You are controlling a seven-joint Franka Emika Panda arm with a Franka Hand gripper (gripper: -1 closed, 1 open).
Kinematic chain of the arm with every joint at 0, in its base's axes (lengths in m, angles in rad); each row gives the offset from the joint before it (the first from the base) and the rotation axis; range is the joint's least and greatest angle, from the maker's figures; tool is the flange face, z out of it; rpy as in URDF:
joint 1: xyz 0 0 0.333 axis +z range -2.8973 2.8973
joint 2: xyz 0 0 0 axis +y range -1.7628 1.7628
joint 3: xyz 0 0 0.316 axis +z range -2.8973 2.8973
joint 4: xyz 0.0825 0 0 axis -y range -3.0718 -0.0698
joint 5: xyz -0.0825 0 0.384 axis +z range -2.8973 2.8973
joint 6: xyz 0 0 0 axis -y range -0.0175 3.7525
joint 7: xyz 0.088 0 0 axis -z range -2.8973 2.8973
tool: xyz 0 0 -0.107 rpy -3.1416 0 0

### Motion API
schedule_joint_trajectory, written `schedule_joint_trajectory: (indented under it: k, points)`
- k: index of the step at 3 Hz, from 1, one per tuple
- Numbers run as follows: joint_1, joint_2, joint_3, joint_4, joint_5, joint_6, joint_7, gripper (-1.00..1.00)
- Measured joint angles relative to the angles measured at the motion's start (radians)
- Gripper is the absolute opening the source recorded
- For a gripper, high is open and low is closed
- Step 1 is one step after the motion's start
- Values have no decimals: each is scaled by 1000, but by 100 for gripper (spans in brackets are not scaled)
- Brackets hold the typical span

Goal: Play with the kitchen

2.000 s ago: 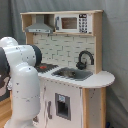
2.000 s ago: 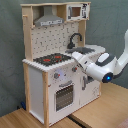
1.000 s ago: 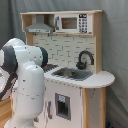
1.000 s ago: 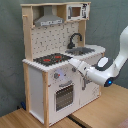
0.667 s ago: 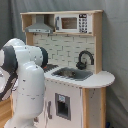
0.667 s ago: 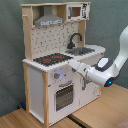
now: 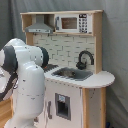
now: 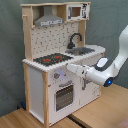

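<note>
The kitchen (image 8: 50,75) is a tall toy of pale wood and white panels, standing on a wooden floor. In the second exterior view I see its black stovetop (image 8: 52,59) with red burners, the black faucet (image 8: 75,39), the sink (image 8: 82,50), the grey hood (image 8: 48,21), the microwave (image 8: 75,11), the left knob and the oven door (image 8: 64,95). My white arm reaches in from the second exterior view's right. My gripper (image 8: 70,67) sits at the front edge of the counter, in front of the right knob, hiding it. In the first exterior view the arm's body (image 7: 27,80) hides the gripper and stovetop; the faucet (image 7: 85,57) and sink (image 7: 72,74) show.
A grey curtain (image 8: 12,50) hangs behind the kitchen. The wooden floor (image 8: 100,117) spreads in front. In the first exterior view a white cabinet door (image 7: 62,106) sits under the sink, and the rounded counter end (image 7: 102,79) juts out to the first exterior view's right.
Over two seconds the arm has stretched leftward in the second exterior view, bringing the gripper up to the kitchen's front by the knobs. In the last 0.7 s it has barely moved.
</note>
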Motion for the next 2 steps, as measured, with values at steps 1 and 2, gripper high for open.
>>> schedule_joint_trajectory:
  k: [1, 2]
  points:
    - [-11, 0, -12, -3, 0, 23, -109, 100]
    - [-25, 0, -28, -13, 3, 41, -220, 100]
